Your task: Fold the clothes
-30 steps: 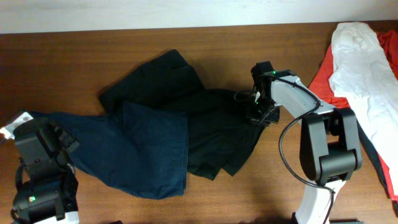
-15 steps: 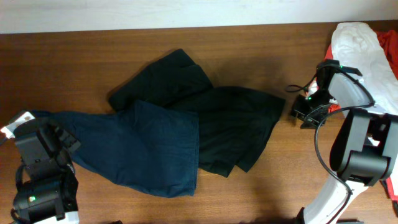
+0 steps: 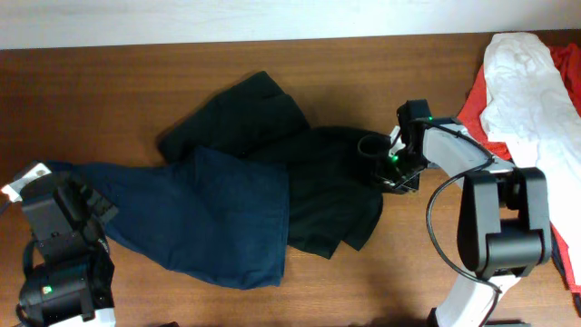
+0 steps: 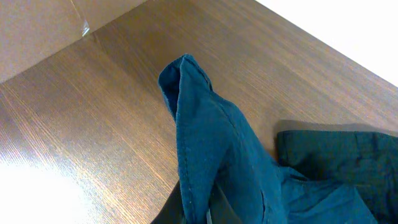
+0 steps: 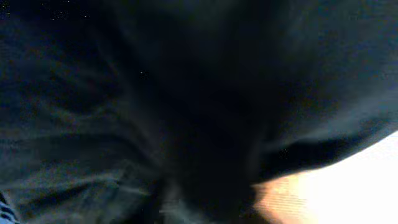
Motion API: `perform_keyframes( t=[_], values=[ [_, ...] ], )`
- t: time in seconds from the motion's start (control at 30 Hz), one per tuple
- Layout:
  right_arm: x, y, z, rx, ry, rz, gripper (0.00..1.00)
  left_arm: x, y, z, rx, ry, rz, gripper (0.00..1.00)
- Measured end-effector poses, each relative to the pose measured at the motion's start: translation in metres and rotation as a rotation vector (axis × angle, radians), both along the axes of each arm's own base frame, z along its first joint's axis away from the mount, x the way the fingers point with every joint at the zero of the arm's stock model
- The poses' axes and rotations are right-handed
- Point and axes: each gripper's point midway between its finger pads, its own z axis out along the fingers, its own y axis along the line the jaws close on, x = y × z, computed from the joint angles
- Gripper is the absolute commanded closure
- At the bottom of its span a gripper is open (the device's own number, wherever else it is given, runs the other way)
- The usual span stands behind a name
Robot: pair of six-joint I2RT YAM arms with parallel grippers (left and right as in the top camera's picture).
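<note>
A dark blue garment (image 3: pixel 200 213) lies spread at the front left of the table. A black garment (image 3: pixel 318 195) lies crumpled beside it, reaching toward the back left. My left gripper (image 3: pixel 73 211) is shut on a folded end of the blue garment (image 4: pixel 211 149), which rises between its jaws (image 4: pixel 205 208). My right gripper (image 3: pixel 388 168) sits at the black garment's right edge. In the right wrist view, black cloth (image 5: pixel 155 93) fills the frame and covers the jaws, which are still closing.
A white garment (image 3: pixel 526 100) lies on a red one (image 3: pixel 470 107) at the table's right edge. Bare wooden table (image 3: pixel 408 263) shows in front of and behind the clothes.
My right gripper swung out to the right, clear of the black garment, then came back left to its edge. The clothes shifted slightly right. The left arm stayed still.
</note>
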Motion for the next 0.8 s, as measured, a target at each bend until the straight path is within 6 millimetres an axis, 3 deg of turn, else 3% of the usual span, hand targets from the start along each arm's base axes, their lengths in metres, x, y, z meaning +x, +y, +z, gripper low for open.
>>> perform_keyframes(
  t=[0.1,0.13,0.17,0.23,0.3,0.33,0.4,0.43,0.5,0.53,0.6,0.67,0.73,0.8],
  values=[
    [0.004,-0.003,0.003,0.001,0.017,-0.025,0.96,0.0,0.0,0.0,-0.001,0.001,-0.001,0.94],
    [0.007,-0.009,0.01,-0.004,0.035,-0.042,0.96,0.0,-0.001,0.0,-0.003,0.0,-0.004,0.94],
    [0.025,-0.03,0.032,-0.019,0.023,-0.093,0.96,0.001,-0.001,-0.001,-0.006,0.0,-0.007,0.94],
    [0.073,-0.097,0.096,-0.068,-0.101,-0.236,0.96,0.001,-0.003,-0.002,-0.013,0.004,-0.014,0.94],
    [0.081,-0.145,0.14,-0.104,-0.144,-0.331,0.96,0.001,-0.004,-0.004,-0.021,0.012,-0.02,0.94],
    [0.086,-0.194,0.186,-0.157,-0.246,-0.426,0.96,0.0,-0.005,-0.006,-0.028,0.02,-0.024,0.94],
    [0.072,-0.26,0.238,-0.241,-0.346,-0.568,0.95,0.002,-0.006,-0.014,-0.042,0.047,-0.027,0.94],
    [0.056,-0.292,0.257,-0.282,-0.377,-0.646,0.77,0.005,-0.005,-0.019,-0.049,0.065,-0.028,0.94],
    [0.028,-0.337,0.272,-0.326,-0.389,-0.761,0.08,0.009,-0.005,-0.027,-0.062,0.093,-0.031,0.94],
    [0.008,-0.36,0.273,-0.347,-0.377,-0.827,0.06,0.012,-0.005,-0.033,-0.073,0.112,-0.036,0.94],
    [-0.019,-0.383,0.27,-0.363,-0.338,-0.904,0.01,0.016,-0.006,-0.038,-0.089,0.126,-0.045,0.94],
    [-0.034,-0.388,0.268,-0.329,-0.31,-0.955,0.01,0.019,-0.007,-0.044,-0.1,0.142,-0.05,0.94],
    [-0.038,-0.382,0.266,-0.285,-0.293,-0.966,0.01,0.02,-0.006,-0.047,-0.105,0.15,-0.051,0.94],
    [-0.034,-0.362,0.264,-0.227,-0.273,-0.9,0.01,0.021,-0.006,-0.047,-0.106,0.152,-0.051,0.94]
  ],
)
